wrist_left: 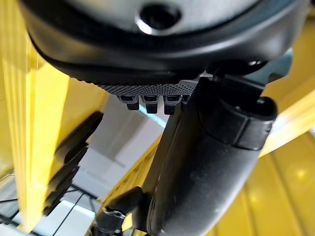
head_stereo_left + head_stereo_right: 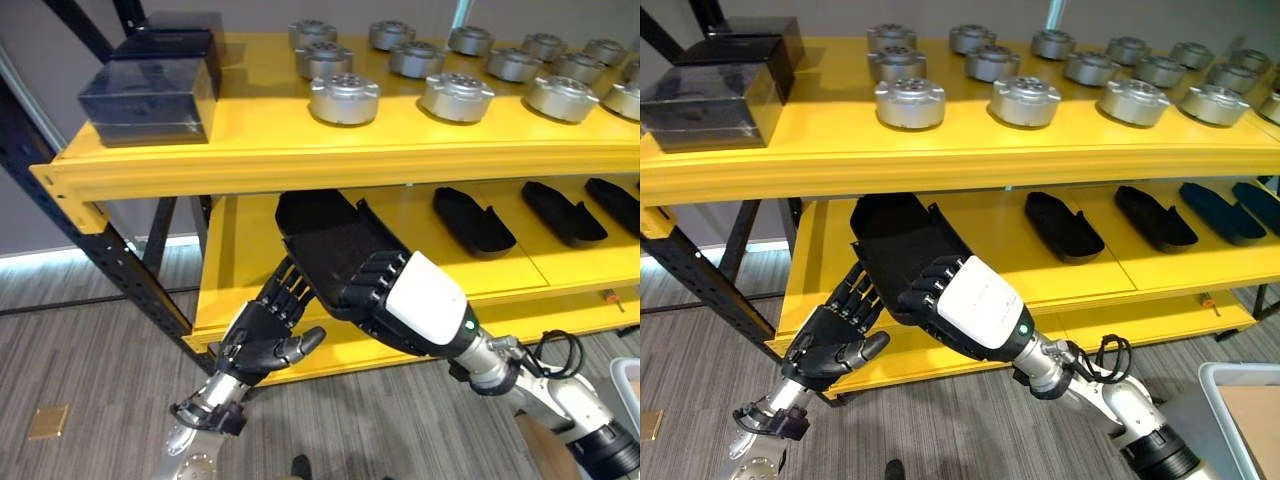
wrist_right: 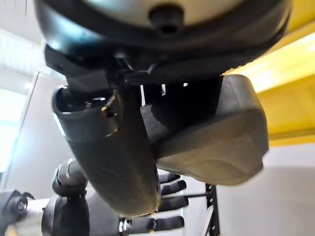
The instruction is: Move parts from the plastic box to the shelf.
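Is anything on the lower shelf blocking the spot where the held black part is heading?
Nothing visible. The right hand holds the black part over bare lower shelf; the nearest other part lies farther right.

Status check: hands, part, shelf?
Right hand shut on long black moulded part, its far end over the yellow lower shelf. Left hand open, fingers beside the part. Four similar black parts lie further right.

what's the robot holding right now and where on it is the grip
The right robot hand grips a black tray-like part by its near end, fingers curled over the edge. The left robot hand is beside the part, with straight fingers.
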Robot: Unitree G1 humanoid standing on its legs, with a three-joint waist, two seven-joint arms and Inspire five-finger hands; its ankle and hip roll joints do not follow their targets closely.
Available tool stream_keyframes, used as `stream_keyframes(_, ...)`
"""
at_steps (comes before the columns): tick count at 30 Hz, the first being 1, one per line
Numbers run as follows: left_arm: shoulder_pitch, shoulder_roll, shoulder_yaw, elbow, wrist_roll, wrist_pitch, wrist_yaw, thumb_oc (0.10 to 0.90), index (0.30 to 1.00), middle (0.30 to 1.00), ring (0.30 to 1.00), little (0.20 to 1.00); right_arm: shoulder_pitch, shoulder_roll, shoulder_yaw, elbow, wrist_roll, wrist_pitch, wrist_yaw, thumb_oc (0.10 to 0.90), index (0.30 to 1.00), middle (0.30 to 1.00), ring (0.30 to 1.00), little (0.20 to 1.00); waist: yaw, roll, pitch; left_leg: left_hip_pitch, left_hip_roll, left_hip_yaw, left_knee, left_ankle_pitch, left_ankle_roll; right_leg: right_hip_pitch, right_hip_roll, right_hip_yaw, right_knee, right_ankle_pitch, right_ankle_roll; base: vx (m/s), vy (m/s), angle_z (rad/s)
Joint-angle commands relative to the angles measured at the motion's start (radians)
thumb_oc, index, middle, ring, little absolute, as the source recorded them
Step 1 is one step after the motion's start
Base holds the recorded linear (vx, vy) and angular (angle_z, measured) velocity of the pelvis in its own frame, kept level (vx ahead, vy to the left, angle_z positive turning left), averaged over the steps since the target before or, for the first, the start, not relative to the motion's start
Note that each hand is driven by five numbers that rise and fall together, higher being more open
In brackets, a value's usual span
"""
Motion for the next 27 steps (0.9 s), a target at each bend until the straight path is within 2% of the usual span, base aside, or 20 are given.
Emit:
stream_keyframes(1, -0.085, 0.037, 0.002, -0.063, -0.017, -0.056, -0.081, 0.900, 1.000, 1.000, 1.000, 1.000, -0.126, 0.017, 0.024, 0.040, 0.008, 0.091, -0.006, 0.400, 0.300, 0.300, 0.300, 0.300, 0.032, 0.008, -0.055, 0.096, 0.045, 0.042, -0.001, -0.148, -0.035, -0.006, -0.010, -0.056, 0.001, -0.039, 0.027, 0.05, -0.016, 0.15)
stream_keyframes(4, -0.077, 0.040, -0.002, -0.048, -0.022, -0.063, -0.099, 0.900, 1.000, 1.000, 1.000, 1.000, -0.143, 0.030, 0.059, 0.148, -0.022, 0.155, -0.036, 0.400, 0.300, 0.300, 0.300, 0.300, 0.046, 0.007, -0.050, 0.095, 0.047, 0.034, -0.001, -0.145, -0.035, 0.000, -0.011, -0.067, 0.001, -0.040, 0.026, 0.05, -0.016, 0.14)
stream_keyframes(10, -0.068, 0.045, 0.002, -0.038, -0.025, -0.049, -0.124, 0.900, 1.000, 1.000, 1.000, 1.000, -0.172, 0.062, 0.097, 0.300, -0.060, 0.207, -0.084, 0.400, 0.300, 0.300, 0.300, 0.300, 0.068, 0.007, -0.033, 0.093, 0.050, 0.025, -0.001, -0.136, -0.035, 0.010, -0.011, -0.088, 0.001, -0.039, 0.023, 0.06, -0.030, 0.07)
stream_keyframes(14, -0.073, 0.051, 0.001, -0.036, -0.025, -0.044, -0.139, 0.900, 1.000, 1.000, 1.000, 1.000, -0.209, 0.080, 0.120, 0.416, -0.037, 0.281, -0.089, 0.400, 0.300, 0.300, 0.300, 0.300, 0.081, 0.007, -0.017, 0.087, 0.050, 0.016, -0.001, -0.129, -0.035, 0.011, -0.007, -0.099, 0.001, -0.038, 0.018, 0.03, -0.049, 0.10)
stream_keyframes(16, -0.081, 0.055, -0.001, -0.035, -0.024, -0.042, -0.137, 0.900, 1.000, 1.000, 1.000, 1.000, -0.229, 0.086, 0.132, 0.473, -0.019, 0.340, -0.095, 0.400, 0.300, 0.300, 0.300, 0.300, 0.088, 0.008, -0.006, 0.080, 0.051, 0.009, 0.001, -0.125, -0.035, 0.010, -0.004, -0.103, 0.001, -0.037, 0.015, 0.03, -0.054, 0.06)
stream_keyframes(17, -0.081, 0.054, 0.000, -0.035, -0.024, -0.042, -0.137, 0.900, 1.000, 1.000, 1.000, 1.000, -0.230, 0.087, 0.133, 0.474, -0.019, 0.340, -0.096, 0.400, 0.300, 0.300, 0.300, 0.300, 0.088, 0.008, -0.006, 0.080, 0.051, 0.009, 0.001, -0.125, -0.035, 0.010, -0.004, -0.103, 0.001, -0.037, 0.015, 0.02, -0.051, 0.09)
stream_keyframes(20, -0.111, 0.058, -0.014, -0.036, -0.024, -0.042, -0.123, 0.900, 1.000, 1.000, 1.000, 1.000, -0.306, 0.102, 0.147, 0.595, 0.045, 0.412, -0.119, 0.400, 0.300, 0.300, 0.300, 0.300, 0.104, 0.022, 0.025, 0.056, 0.055, -0.007, 0.009, -0.117, -0.039, -0.008, 0.004, -0.106, 0.011, -0.041, 0.004, 0.00, -0.076, 0.13)
stream_keyframes(27, -0.131, 0.048, -0.015, -0.037, -0.022, -0.031, -0.114, 0.900, 1.000, 1.000, 1.000, 1.000, -0.344, 0.108, 0.149, 0.662, 0.080, 0.462, -0.122, 0.400, 0.300, 0.300, 0.300, 0.300, 0.112, 0.034, 0.043, 0.044, 0.059, -0.017, 0.017, -0.110, -0.044, -0.015, 0.009, -0.108, 0.019, -0.044, -0.004, 0.01, -0.035, 0.04)
